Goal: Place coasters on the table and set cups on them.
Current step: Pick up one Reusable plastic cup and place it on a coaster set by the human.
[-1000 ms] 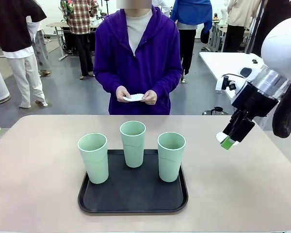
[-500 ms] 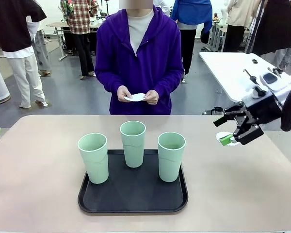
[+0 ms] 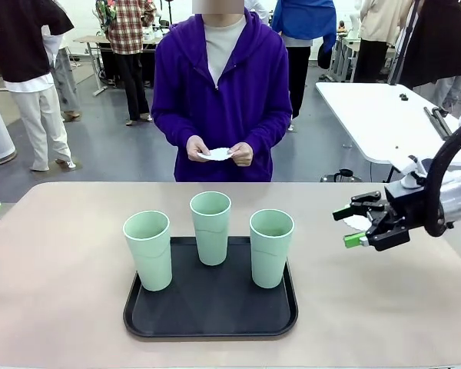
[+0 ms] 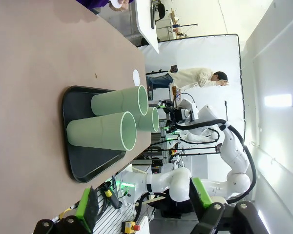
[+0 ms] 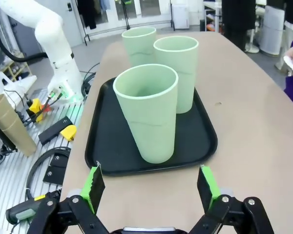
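As it hangs at our left, left end effector [image 4: 144,202]: jaws spread wide, holding nothing.
Cups [image 3: 210,227]: all three upright on the black tray [image 3: 215,321], none on a coaster yet.
Person's hands [image 3: 240,154]: holding white coasters [image 3: 216,154] across the desk [image 3: 61,254].
Laid coaster [image 4: 136,75]: flat on the desk, right of the tray.
Right end effector [image 3: 347,227]: wide open, empty, facing the nearest cup [image 5: 149,114].
Our approach: we would grip that cup mid-wall, lift it clear of the tray's lip, then centre it on the laid coaster.
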Controlling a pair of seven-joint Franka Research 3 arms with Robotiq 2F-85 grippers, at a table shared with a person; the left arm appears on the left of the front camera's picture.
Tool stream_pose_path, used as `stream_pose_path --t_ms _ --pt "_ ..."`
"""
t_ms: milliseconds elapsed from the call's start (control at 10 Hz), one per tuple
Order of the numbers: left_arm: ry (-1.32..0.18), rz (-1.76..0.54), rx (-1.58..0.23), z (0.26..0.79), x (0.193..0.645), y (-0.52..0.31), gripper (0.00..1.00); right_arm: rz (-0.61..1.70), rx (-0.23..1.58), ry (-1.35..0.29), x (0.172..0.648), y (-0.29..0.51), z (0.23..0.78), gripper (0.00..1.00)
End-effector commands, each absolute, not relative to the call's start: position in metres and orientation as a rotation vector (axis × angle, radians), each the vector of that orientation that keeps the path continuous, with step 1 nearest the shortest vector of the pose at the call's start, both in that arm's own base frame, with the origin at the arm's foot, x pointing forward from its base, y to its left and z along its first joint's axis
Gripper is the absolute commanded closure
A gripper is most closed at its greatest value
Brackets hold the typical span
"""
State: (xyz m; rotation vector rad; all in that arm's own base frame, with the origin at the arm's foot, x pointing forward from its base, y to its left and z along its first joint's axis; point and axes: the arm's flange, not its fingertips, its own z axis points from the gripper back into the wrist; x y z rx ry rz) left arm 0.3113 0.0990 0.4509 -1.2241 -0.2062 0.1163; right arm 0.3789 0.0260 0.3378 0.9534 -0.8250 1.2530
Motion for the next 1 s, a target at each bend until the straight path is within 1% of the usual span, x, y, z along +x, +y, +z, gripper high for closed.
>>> stream_pose_path --t_ms 0,200,300,600,700,900 --pt "-0.219 0.105 -1.240 0.451 0.311 0.101 0.00 1.284 0.952 -0.873 0.380 0.039 0.326 0.00" --pt "-0.219 0.105 -1.240 0.451 0.311 0.101 0.00 1.340 0.882 -0.886 0.372 0.044 0.330 0.00" --pt "-0.219 0.105 -1.240 0.451 0.311 0.101 0.00 1.277 0.958 -0.834 0.380 0.036 0.324 0.00" --pt "-0.219 0.105 -1.240 0.451 0.311 0.101 0.00 1.305 0.941 -0.837 0.381 0.038 0.326 0.00" --pt "-0.219 0.105 -1.240 0.451 0.311 0.101 0.00 1.365 0.992 -0.862 0.382 0.041 0.318 0.00" --pt "-0.219 0.105 -1.240 0.451 0.311 0.101 0.00 1.370 1.100 -0.866 0.391 0.053 0.295 0.00"
